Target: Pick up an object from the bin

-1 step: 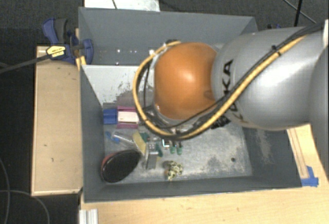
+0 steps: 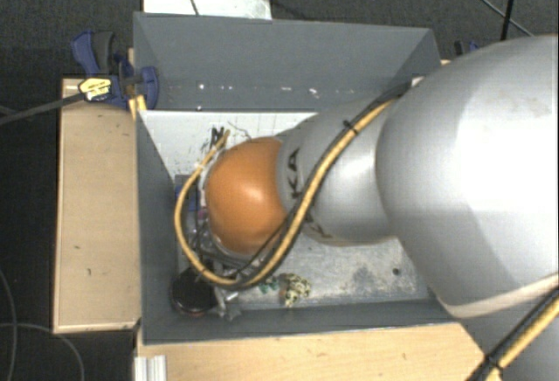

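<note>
Black round object, low and disc-like, lies in the corner where the bin's left wall meets its near edge. It is just beside the gripper. The arm crosses the bin from the right. Its orange cover hangs over the left part of the floor and hides most of the tool beneath, so I cannot tell how the jaws stand or whether they hold anything. A small speckled thing rests near the near edge, apart from the disc. To do this well, I judge the gripper should centre over the disc, keep clear of both walls and the looped yellow cable, and close across the disc's rim before lifting straight up.
</note>
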You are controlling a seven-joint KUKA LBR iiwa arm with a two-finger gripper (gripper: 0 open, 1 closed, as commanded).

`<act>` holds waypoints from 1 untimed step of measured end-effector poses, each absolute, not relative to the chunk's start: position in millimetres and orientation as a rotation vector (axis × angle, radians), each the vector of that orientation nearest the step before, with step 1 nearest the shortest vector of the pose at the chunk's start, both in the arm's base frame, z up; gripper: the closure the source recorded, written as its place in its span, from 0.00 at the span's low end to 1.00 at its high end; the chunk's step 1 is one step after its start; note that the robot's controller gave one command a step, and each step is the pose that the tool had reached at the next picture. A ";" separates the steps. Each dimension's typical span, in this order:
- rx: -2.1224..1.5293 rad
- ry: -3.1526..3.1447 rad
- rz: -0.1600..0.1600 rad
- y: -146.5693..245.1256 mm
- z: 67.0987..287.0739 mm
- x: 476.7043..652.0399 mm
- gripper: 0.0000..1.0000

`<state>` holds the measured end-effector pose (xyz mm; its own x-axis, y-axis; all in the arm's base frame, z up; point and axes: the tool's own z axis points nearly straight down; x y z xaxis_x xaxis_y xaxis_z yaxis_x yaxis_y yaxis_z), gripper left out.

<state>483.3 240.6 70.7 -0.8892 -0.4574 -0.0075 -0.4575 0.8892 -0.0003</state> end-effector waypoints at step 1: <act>-0.910 3.001 0.002 234.3 101.5 491.0 0.00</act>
